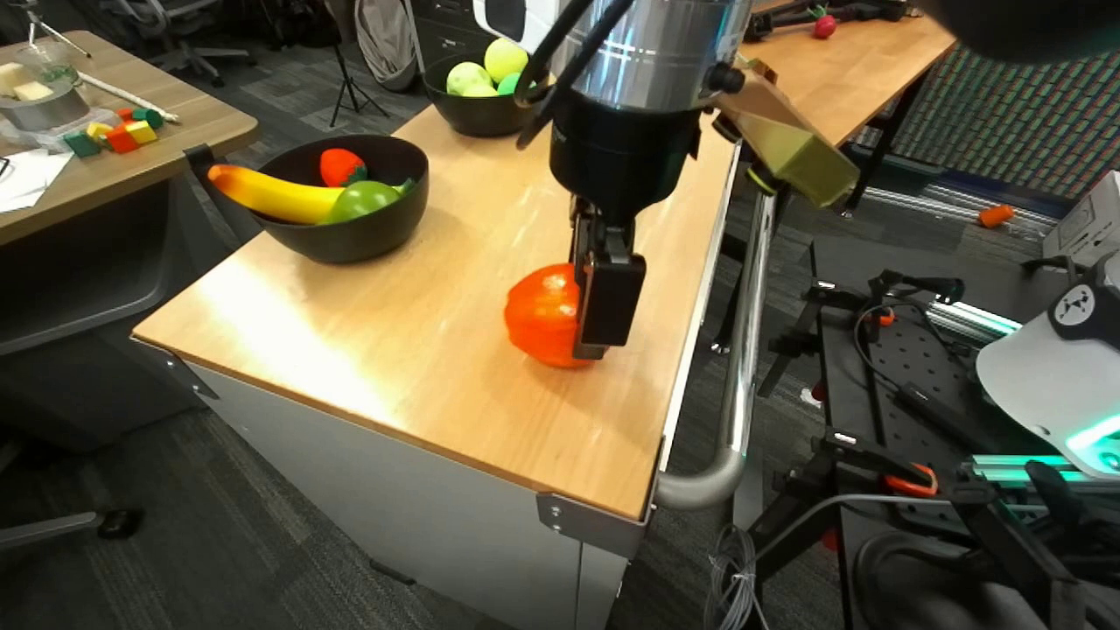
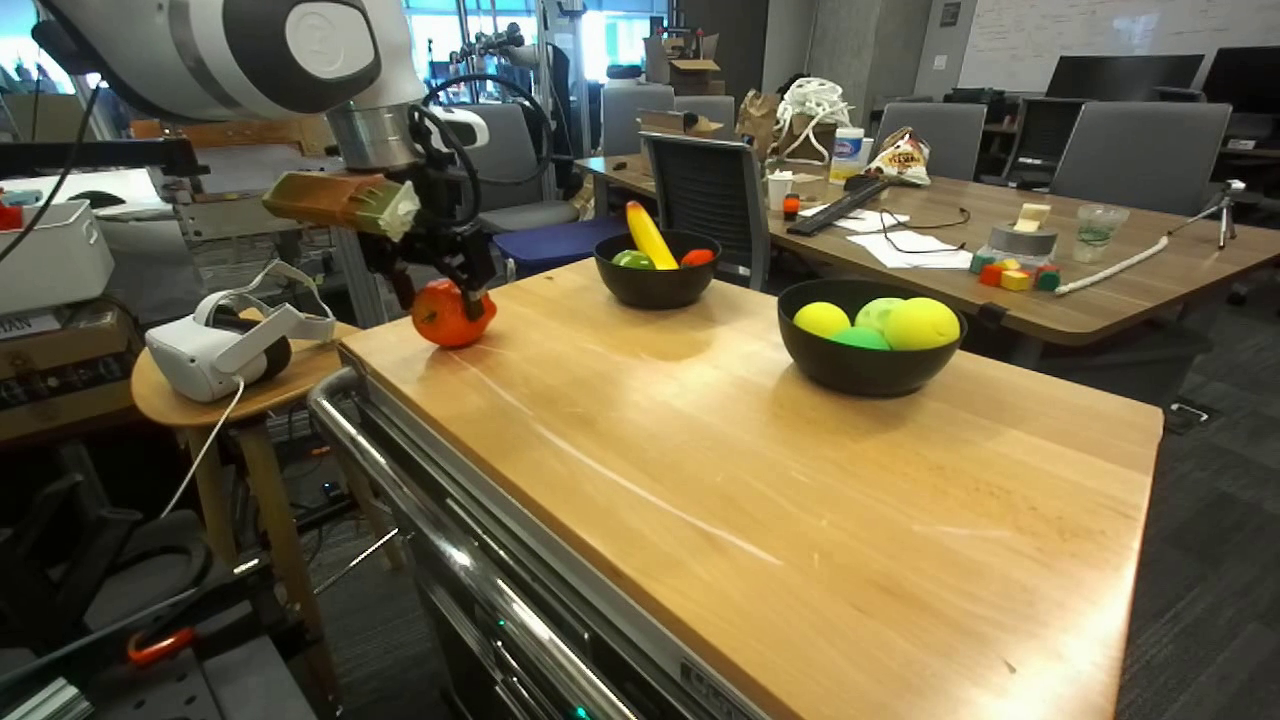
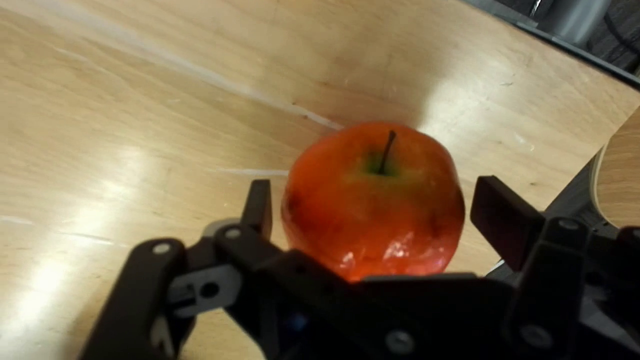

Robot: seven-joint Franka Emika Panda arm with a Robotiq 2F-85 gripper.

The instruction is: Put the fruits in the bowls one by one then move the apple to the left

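The glossy red-orange apple (image 3: pixel 375 215) rests on the wooden tabletop, stem upward in the wrist view. My gripper (image 3: pixel 376 205) straddles it with jaws spread wide, and a narrow strip of table shows on each side between fruit and finger. In an exterior view a finger (image 1: pixel 612 302) covers part of the apple. One black bowl (image 1: pixel 363 241) holds the banana (image 1: pixel 271 197), a green fruit (image 1: pixel 363 201) and a small red fruit (image 1: pixel 339 166). Several yellow-green and green fruits (image 2: pixel 915 325) fill the second black bowl (image 2: pixel 870 375).
The apple lies close to a table edge lined by a metal rail (image 1: pixel 748 350). Beyond that corner stands a stool with a white headset (image 2: pixel 220 350). A separate desk (image 2: pixel 1110 320) with colored blocks (image 2: pixel 1012 278) is beside the work table.
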